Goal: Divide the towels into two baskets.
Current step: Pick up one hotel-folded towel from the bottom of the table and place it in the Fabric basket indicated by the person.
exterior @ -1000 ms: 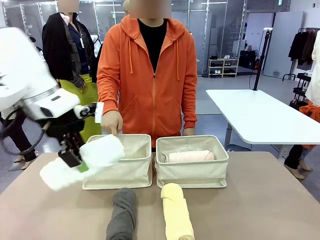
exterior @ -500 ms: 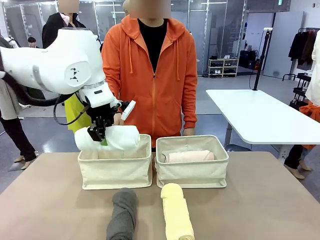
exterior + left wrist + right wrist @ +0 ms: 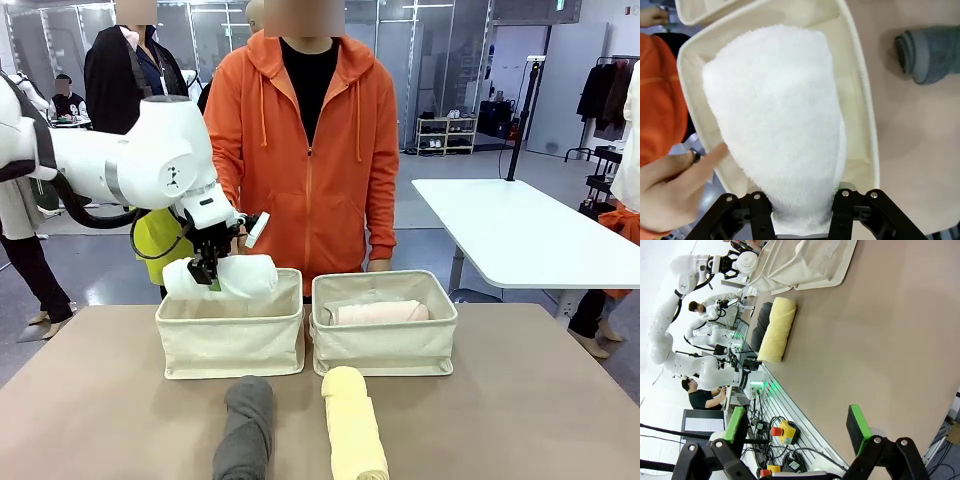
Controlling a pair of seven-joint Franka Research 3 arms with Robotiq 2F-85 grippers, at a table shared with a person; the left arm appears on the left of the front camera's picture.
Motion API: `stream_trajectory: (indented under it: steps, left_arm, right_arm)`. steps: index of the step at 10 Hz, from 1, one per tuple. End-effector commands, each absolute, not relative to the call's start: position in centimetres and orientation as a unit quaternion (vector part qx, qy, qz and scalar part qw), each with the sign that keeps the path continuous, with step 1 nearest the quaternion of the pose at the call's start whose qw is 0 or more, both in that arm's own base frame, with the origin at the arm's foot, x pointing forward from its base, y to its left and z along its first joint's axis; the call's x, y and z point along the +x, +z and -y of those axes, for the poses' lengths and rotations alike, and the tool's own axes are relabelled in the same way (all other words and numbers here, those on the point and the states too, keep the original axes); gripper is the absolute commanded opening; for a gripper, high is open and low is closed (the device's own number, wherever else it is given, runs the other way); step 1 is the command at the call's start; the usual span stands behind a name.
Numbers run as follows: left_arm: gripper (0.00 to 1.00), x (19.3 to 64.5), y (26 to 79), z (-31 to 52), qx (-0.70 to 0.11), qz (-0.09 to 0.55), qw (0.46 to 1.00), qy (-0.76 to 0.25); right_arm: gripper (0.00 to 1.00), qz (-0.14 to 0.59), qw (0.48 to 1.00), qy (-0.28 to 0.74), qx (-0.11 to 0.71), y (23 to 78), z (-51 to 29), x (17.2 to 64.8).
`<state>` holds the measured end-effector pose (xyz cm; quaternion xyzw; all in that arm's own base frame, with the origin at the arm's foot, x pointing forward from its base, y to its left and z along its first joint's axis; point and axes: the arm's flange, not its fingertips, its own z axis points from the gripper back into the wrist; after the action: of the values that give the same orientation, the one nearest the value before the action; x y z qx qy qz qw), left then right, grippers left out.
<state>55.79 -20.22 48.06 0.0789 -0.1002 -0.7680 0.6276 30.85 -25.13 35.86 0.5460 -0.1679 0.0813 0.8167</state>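
Showing four towels (image 3: 220,277), two baskets (image 3: 232,345)

Left gripper (image 3: 208,271) swung white towel (image 3: 225,278) from beside left basket (image 3: 232,345) to above it (elbow now raised behind); towel lowered to just above rim.

Room around my worktop (image 3: 540,400), brown, matt. One white table (image 3: 520,235) to my right. Grey polished floor (image 3: 425,225). Glass partitions (image 3: 400,60) along the far wall. Low shelf rack (image 3: 447,135). Black pole stand (image 3: 522,120). Clothes rail (image 3: 608,90) with dark garments.
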Motion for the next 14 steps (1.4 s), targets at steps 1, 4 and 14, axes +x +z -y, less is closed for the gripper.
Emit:
stream_trajectory:
  steps: [1,4,14]
  left_arm:
    - [0.40,57.2,47.0,20.5,0.069,0.108,0.611,-0.781]
    - [0.40,58.8,43.8,21.2,0.046,0.097,0.611,-0.784]
    - [1.00,60.2,41.8,19.9,0.028,0.089,0.642,-0.761]
  right_arm:
    - [1.00,0.161,0.818,0.084,0.546,36.1,25.0,30.5]
    - [1.00,0.161,0.818,0.084,0.546,36.1,25.0,30.5]
    - [1.00,0.161,0.818,0.084,0.546,36.1,25.0,30.5]
